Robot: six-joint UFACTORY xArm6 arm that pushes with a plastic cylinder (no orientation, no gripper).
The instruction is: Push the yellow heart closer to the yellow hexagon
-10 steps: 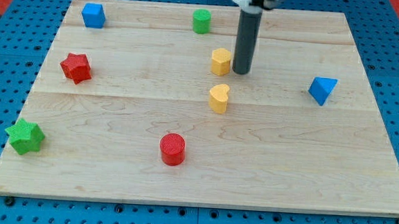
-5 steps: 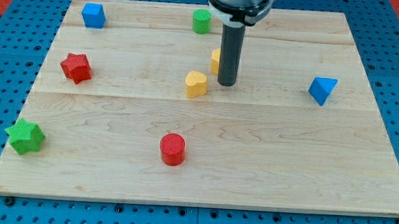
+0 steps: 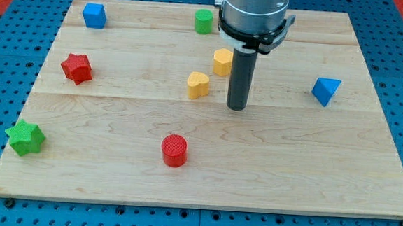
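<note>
The yellow heart (image 3: 197, 85) lies near the middle of the wooden board (image 3: 114, 164). The yellow hexagon (image 3: 223, 62) sits just above and to the right of it, with a small gap between them. My tip (image 3: 237, 107) rests on the board to the right of the heart and slightly below it, and below the hexagon. It touches neither block.
A green cylinder (image 3: 203, 20) and a blue cube (image 3: 94, 14) sit near the view's top. A red star (image 3: 76, 68) and a green star (image 3: 25, 138) are at the left. A red cylinder (image 3: 174, 150) is below the centre, and a blue triangular block (image 3: 325, 90) is at the right.
The yellow heart moved left and up from below the hexagon. My tip then went down and right, from beside the hexagon to below it. The other blocks stayed put.
</note>
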